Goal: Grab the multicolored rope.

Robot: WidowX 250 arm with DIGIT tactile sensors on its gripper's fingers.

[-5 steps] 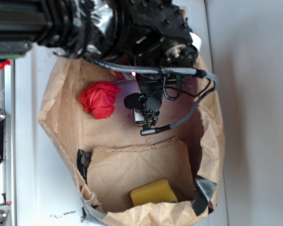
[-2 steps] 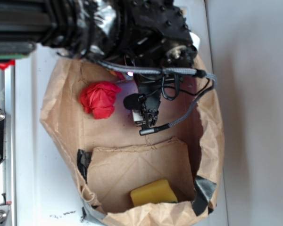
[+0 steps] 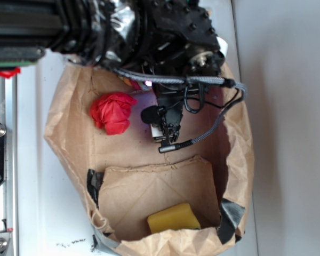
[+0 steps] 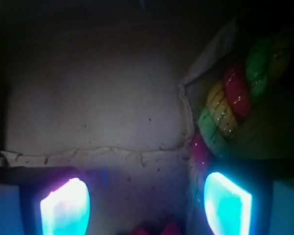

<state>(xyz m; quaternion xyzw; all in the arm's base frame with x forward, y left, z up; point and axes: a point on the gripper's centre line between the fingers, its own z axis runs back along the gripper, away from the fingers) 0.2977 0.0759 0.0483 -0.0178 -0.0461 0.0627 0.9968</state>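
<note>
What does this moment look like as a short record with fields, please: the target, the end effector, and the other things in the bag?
target: multicolored twisted rope of red, yellow and green strands, at right in the wrist view
end effector: open, two glowing pads apart, nothing between them
rope versus pads: beside the right pad
container: crumpled brown paper bag
other items: crumpled red paper ball; yellow block

- A white bench [image 3: 37,176] fills the exterior view, lit brightly and evenly.
- A silver metal rail [image 3: 0,176] with bolts runs down its left edge.
- On the right, a grey panel [image 3: 293,133] lies past a straight seam, softly shadowed beside the paper.
</note>
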